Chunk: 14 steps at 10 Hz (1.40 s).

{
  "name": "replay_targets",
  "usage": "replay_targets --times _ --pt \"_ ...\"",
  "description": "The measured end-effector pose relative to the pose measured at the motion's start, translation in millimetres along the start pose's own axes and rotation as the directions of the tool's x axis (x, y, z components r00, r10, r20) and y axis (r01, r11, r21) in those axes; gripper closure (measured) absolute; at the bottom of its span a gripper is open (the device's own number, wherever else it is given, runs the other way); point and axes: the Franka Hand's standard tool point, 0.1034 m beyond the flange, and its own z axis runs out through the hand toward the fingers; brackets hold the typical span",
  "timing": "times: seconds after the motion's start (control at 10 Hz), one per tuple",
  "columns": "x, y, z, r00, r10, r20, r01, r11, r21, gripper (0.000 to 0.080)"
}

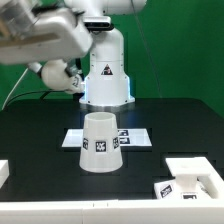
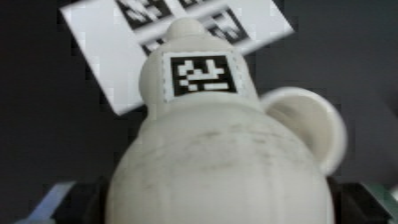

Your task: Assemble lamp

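Note:
My gripper (image 1: pixel 60 76) is raised at the exterior view's left and is shut on the white bulb (image 1: pixel 68 73). In the wrist view the bulb (image 2: pixel 214 150) fills the picture between my dark fingers (image 2: pixel 57 204), with a square tag on its narrow end pointing away. The large cone shade (image 1: pixel 101 144) stands wide end down in the middle of the table, in front of the marker board (image 1: pixel 135 137). The squarish base block (image 1: pixel 194 178) lies at the exterior view's lower right. The gripper is well above and behind the shade.
The white robot pedestal (image 1: pixel 106 75) stands behind the shade. The marker board also shows beyond the bulb in the wrist view (image 2: pixel 125 45). A white piece (image 1: pixel 3 176) sits at the table's edge on the exterior view's left.

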Motion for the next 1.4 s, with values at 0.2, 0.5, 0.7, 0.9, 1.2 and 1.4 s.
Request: replay_targets --times 0.2,0.5,0.7,0.9,1.2,1.4 --pt "5.2 5.4 3.7 0.99 0.004 -0.139 -0.003 1.0 0.013 0.0226" --pt "-1.6 -27.5 -17.6 0.935 0.03 -0.355 -0.037 0.999 -0.013 0.0226" --pt "-15.1 -81.4 -41.5 0.841 -0.006 -0.541 -0.04 0.997 -0.073 0.0226" --pt "-14.6 -93.8 -36.4 0.761 -0.038 -0.647 -0.028 0.995 -0.091 0.0226" --pt "-13.1 -100.3 -32.8 0.636 -0.004 -0.771 -0.039 0.998 -0.038 0.0226" --pt "3.7 -122.5 -32.2 0.579 0.008 -0.815 -0.031 0.999 -0.013 0.0226"
